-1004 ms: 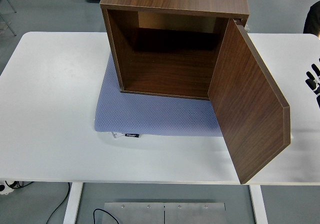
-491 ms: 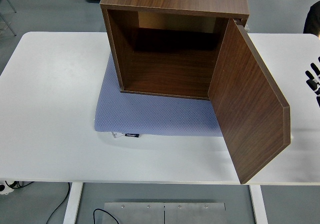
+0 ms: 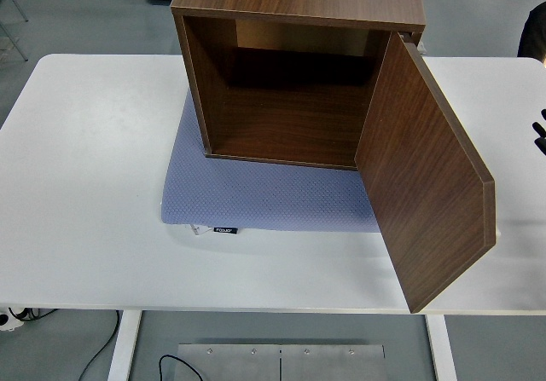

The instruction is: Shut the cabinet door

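The brown cabinet (image 3: 290, 66) sits on a blue mat (image 3: 264, 198) in the middle of the white tabletop (image 3: 85, 159). Its door (image 3: 426, 185) hangs wide open, swung out toward the near right side. Only the tips of the right hand (image 3: 540, 134) peek in at the right edge, so I cannot tell if it is open or curled. The door lies to that hand's left, well apart. The left hand is not around.
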Tool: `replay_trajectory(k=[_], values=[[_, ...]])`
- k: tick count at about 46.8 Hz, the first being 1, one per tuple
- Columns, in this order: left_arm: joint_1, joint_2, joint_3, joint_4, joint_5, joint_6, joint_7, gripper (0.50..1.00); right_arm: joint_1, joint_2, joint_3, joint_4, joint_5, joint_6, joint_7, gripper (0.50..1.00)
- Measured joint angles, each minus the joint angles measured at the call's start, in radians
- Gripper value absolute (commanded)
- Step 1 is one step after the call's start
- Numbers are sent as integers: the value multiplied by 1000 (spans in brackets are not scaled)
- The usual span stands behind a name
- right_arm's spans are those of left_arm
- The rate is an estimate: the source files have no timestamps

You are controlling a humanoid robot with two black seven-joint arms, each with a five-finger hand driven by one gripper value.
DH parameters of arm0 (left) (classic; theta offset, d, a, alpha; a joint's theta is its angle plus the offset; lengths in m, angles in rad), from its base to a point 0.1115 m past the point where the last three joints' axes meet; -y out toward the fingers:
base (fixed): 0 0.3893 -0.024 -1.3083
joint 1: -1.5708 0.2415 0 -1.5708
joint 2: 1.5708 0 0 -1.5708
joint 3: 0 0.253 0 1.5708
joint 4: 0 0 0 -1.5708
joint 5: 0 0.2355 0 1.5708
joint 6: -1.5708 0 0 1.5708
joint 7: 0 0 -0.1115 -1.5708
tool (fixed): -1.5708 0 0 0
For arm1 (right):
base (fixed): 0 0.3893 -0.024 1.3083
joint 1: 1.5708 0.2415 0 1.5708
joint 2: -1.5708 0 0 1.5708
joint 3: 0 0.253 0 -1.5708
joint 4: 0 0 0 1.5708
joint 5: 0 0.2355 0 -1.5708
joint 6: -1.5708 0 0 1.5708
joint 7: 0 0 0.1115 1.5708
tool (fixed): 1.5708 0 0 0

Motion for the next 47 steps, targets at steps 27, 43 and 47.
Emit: replay_trajectory(k=[27, 43, 47], values=[[0, 0, 0, 0, 0, 0, 0, 1000, -10, -24, -6, -3, 0, 128, -38, 1000], [0, 0, 0, 0, 0, 0, 0, 1000, -32, -53, -13, 2, -4, 229, -85, 1000], [0, 0, 0, 0, 0, 0, 0, 1000, -40, -61, -14, 2, -9, 242, -99, 1000]])
